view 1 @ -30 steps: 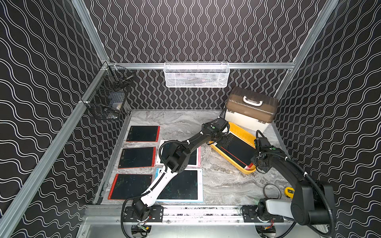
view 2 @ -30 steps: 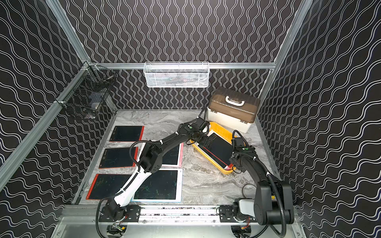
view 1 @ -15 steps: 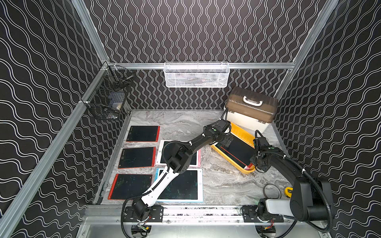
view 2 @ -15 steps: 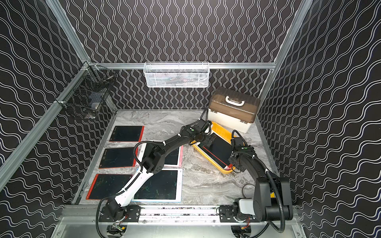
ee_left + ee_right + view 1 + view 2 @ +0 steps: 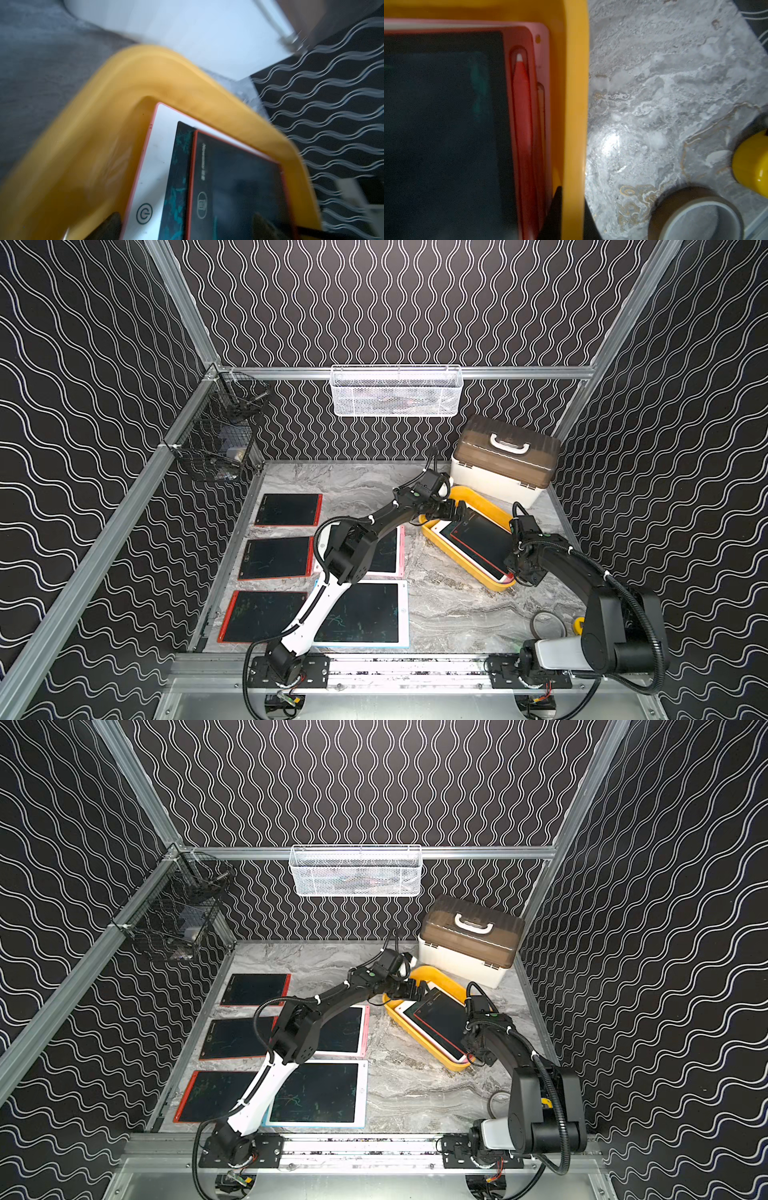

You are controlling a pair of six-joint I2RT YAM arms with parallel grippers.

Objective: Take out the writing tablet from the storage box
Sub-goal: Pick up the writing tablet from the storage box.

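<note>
In both top views the box sits askew on the bench, just in front of the case. In it a red tablet lies on top of a white tablet. The left fingers hang over the box's far end, and the right fingers are at its near end. The left wrist view is blurred. It shows the left fingers wide apart, one beside the white tablet and one over the red tablet; I cannot tell whether they touch. In the right wrist view the right fingers are clamped on the box wall, one inside and one outside, beside the red tablet's stylus. A tape roll lies near on the bench.
</note>
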